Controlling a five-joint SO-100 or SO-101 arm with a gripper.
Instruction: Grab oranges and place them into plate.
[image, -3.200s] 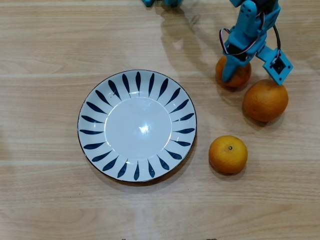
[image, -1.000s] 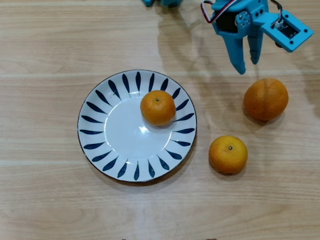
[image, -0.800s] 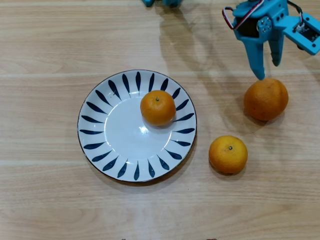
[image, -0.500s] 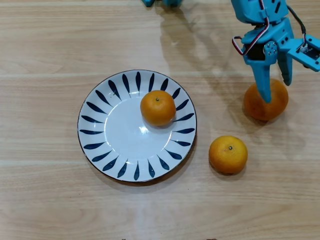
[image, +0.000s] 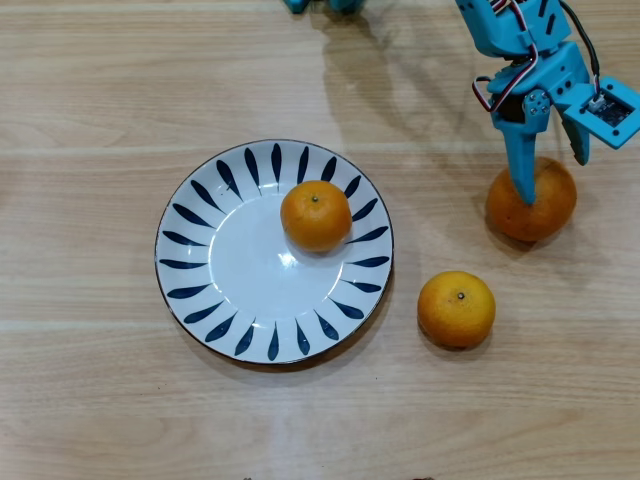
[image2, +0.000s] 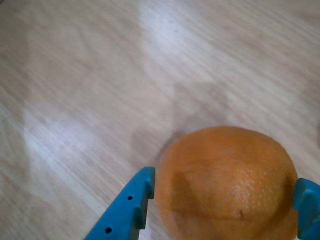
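Note:
The white plate (image: 200, 262) with dark blue rim strokes lies left of centre in the overhead view. One small orange (image: 316, 215) with a green stem dot sits in it, toward its upper right. A second small orange (image: 456, 309) rests on the table right of the plate. The larger orange (image: 545, 212) rests on the table at the right. My blue gripper (image: 552, 178) is open and just above it. In the wrist view the larger orange (image2: 230, 180) shows beyond the two fingertips (image2: 145, 187).
The light wooden table (image: 100, 400) is bare apart from these things. The arm's blue body and cables (image: 520, 40) reach in from the top right. Another blue part (image: 320, 5) shows at the top edge.

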